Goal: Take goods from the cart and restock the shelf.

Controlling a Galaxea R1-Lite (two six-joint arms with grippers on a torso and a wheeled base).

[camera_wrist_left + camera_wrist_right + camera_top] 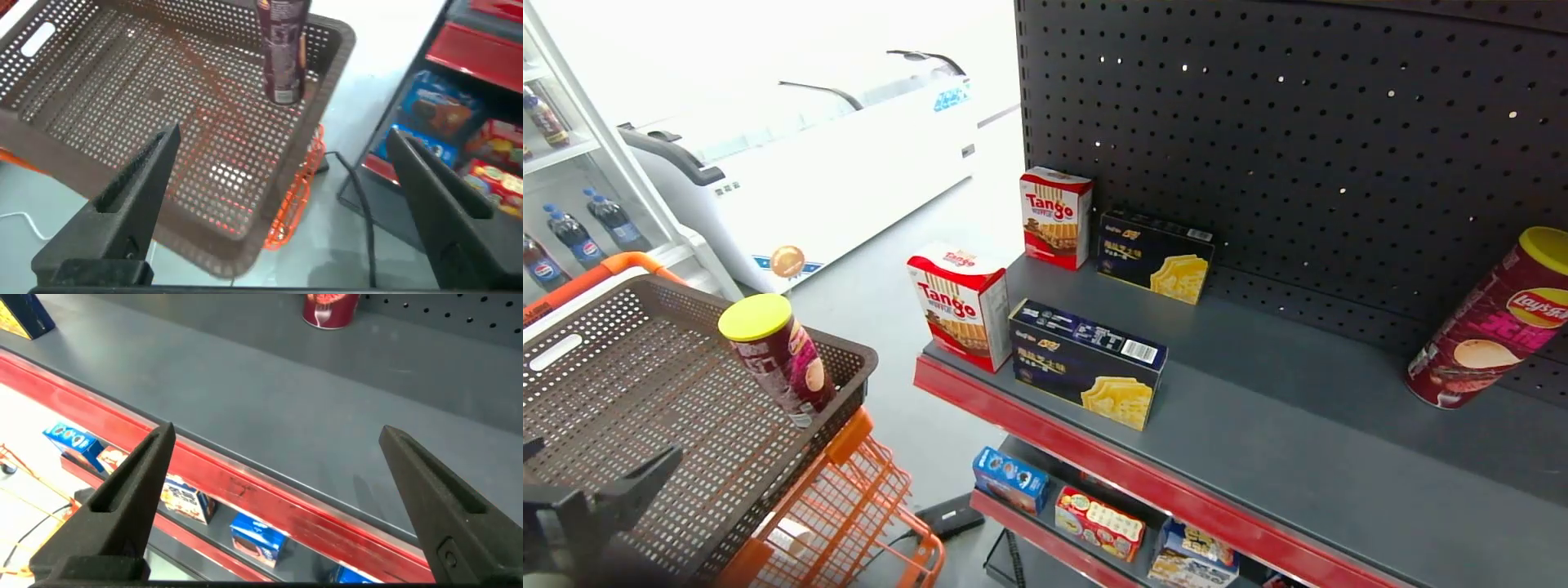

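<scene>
Your left gripper [282, 135] has two matte black fingers [131, 204], each a flat-sided wedge tapering to a narrow tip. Your right gripper [276, 429] has the same black wedge fingers [122, 506].

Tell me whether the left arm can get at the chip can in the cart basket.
Probably yes: the left gripper hangs open over the basket, and the chip can stands upright in a corner with nothing between them.
</scene>
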